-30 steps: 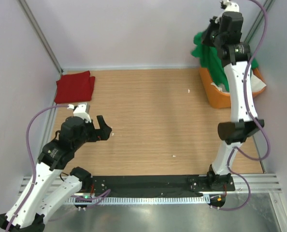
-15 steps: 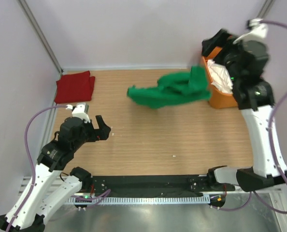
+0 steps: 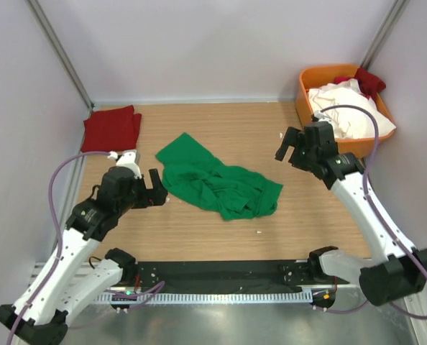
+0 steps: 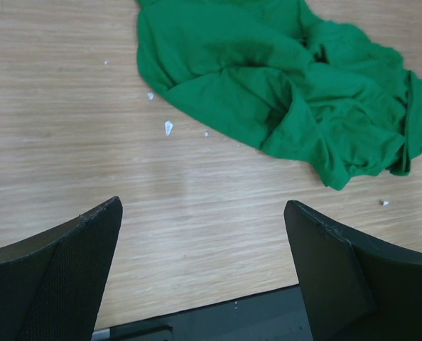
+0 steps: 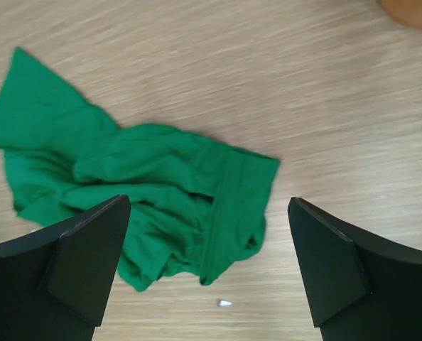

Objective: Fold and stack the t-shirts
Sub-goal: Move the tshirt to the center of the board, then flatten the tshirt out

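1. The bright green t-shirt (image 3: 217, 183) lies crumpled on the wooden counter (image 3: 221, 129), about in the middle, between my two arms. It is not folded: one flat corner points to the far left, and the bunched part lies toward the near right.
2. My left pincer (image 3: 156, 190) is spread wide and holds nothing. It hangs just beside the left edge of the green shirt, and I see no contact with the cloth. In the left wrist view both fingers frame bare wood, with the shirt beyond them.
3. My right pincer (image 3: 289, 158) is also spread wide and empty. It hovers to the right of the green shirt, in front of the orange plastic bin (image 3: 305, 93). Its wrist camera looks down at the shirt between the two fingers.
4. A dark red t-shirt (image 3: 111, 128) lies folded at the far left corner of the counter, close to the wall and well apart from the green one.
5. The bin stands at the far right corner. White shirts (image 3: 343, 108) are heaped inside and hang over its rim, and a red one (image 3: 368, 77) sits at the back.
6. A few small white scraps (image 4: 168, 128) lie on the wood near the green shirt.
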`<state>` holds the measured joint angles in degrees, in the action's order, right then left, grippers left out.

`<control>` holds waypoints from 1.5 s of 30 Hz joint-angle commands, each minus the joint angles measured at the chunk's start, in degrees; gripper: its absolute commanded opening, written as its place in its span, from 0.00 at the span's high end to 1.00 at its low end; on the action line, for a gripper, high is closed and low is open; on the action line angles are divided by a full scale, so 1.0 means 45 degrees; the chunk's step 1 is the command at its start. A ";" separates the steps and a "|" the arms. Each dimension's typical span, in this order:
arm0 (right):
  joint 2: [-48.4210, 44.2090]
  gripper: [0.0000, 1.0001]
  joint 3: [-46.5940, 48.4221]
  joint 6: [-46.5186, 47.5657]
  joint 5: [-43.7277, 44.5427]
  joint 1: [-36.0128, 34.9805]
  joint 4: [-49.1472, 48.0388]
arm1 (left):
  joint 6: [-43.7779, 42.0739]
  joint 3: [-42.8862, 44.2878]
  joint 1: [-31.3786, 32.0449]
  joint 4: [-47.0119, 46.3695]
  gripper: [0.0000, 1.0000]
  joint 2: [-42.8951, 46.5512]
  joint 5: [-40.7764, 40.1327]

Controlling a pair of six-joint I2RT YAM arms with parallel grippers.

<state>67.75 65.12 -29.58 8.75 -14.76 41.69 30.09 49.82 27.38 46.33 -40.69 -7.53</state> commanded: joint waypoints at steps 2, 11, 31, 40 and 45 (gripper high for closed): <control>-0.1147 0.00 -0.1597 -0.1021 -0.0849 -0.1303 -0.1097 | 0.0228 0.0607 0.0108 0.0544 0.07 -0.1520 -0.0454; 0.0760 0.26 -0.2018 -0.2431 0.0960 -0.8060 -0.2723 | 0.0130 0.0589 0.0088 0.0467 0.16 -0.1157 -0.1080; 1.1995 0.33 0.8008 -0.1492 0.5301 -1.1231 0.2063 | 0.0170 0.0491 0.0069 0.0389 0.17 0.0487 -0.1511; 1.2875 0.48 0.8126 -0.1590 0.5379 -1.1211 0.2083 | 0.0092 0.0471 0.0069 0.0311 0.17 0.0507 -0.1257; 1.2992 0.62 0.7873 -0.1629 0.5340 -1.1250 0.1966 | 0.0092 0.0471 0.0069 0.0291 0.17 0.0545 -0.1256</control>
<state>125.84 99.57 -36.18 30.85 -64.99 50.70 30.63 50.57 27.64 49.65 -38.65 -14.39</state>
